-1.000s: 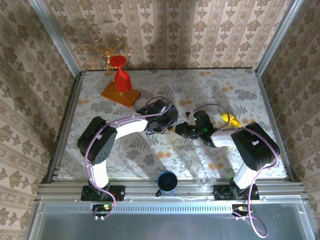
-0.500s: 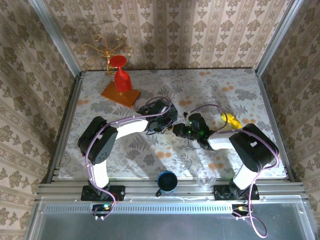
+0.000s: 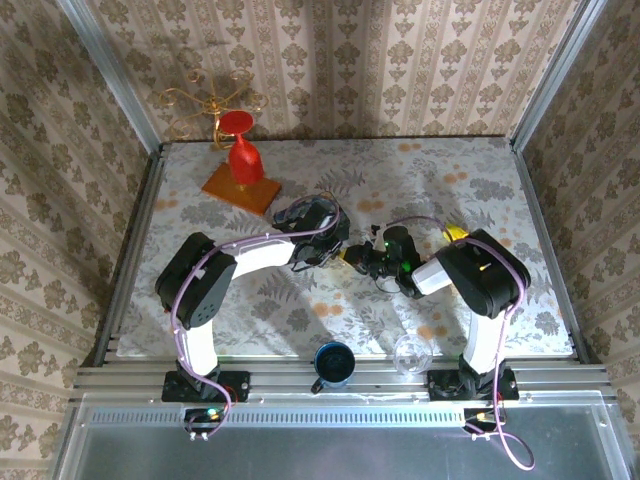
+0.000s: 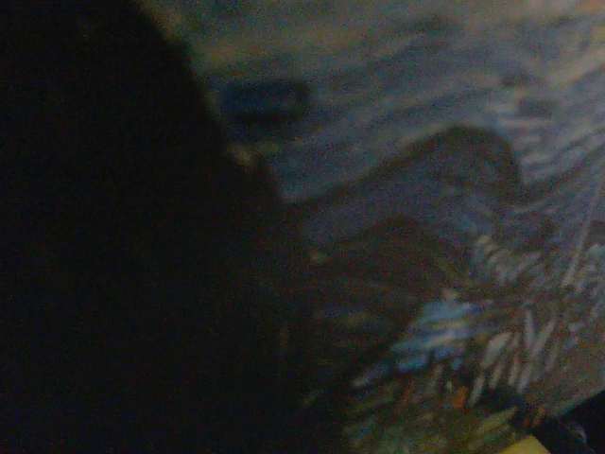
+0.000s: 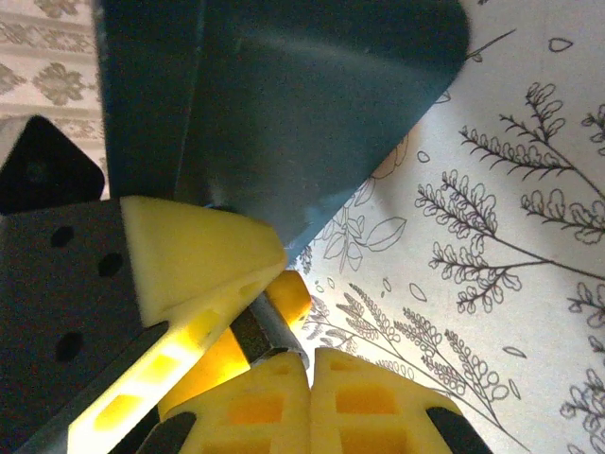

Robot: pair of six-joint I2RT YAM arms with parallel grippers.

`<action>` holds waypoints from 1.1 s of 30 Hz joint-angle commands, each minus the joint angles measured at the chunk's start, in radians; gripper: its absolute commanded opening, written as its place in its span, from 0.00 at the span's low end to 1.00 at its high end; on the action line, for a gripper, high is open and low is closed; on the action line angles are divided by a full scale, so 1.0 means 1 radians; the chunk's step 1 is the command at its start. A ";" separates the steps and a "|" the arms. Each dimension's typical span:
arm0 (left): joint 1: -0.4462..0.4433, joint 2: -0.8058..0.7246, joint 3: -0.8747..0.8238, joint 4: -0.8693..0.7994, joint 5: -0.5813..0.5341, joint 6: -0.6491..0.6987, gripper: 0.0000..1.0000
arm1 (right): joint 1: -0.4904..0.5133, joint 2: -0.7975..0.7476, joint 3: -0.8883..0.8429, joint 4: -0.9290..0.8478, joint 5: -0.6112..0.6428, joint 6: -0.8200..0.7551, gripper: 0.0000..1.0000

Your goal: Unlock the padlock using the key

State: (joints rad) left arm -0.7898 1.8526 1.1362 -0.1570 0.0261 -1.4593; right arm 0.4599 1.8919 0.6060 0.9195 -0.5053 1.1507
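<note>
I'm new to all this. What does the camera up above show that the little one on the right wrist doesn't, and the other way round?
From above: the left gripper and right gripper nose to nose mid-table, plus a red goblet, a blue mug and a clear glass. From the right wrist: its yellow fingers pressed together up close, with a small grey metal piece at their tips, too close to name. Shared: the right gripper and the flowered tablecloth.

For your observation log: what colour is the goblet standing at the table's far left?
The goblet is red, best seen in the top external view.
</note>
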 commanded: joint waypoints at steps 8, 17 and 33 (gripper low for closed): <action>-0.078 -0.039 -0.016 0.093 0.281 -0.042 0.00 | -0.028 0.137 0.031 0.387 0.038 0.305 0.00; -0.051 -0.065 -0.048 0.085 0.254 -0.057 0.00 | -0.032 0.047 -0.019 0.224 0.098 0.195 0.22; -0.034 -0.076 -0.064 0.075 0.236 -0.067 0.00 | -0.033 -0.328 0.011 -0.411 0.241 -0.137 0.36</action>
State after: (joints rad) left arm -0.7914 1.8050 1.0885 -0.0406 0.1749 -1.5173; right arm 0.4320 1.6180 0.5705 0.5835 -0.3618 1.0977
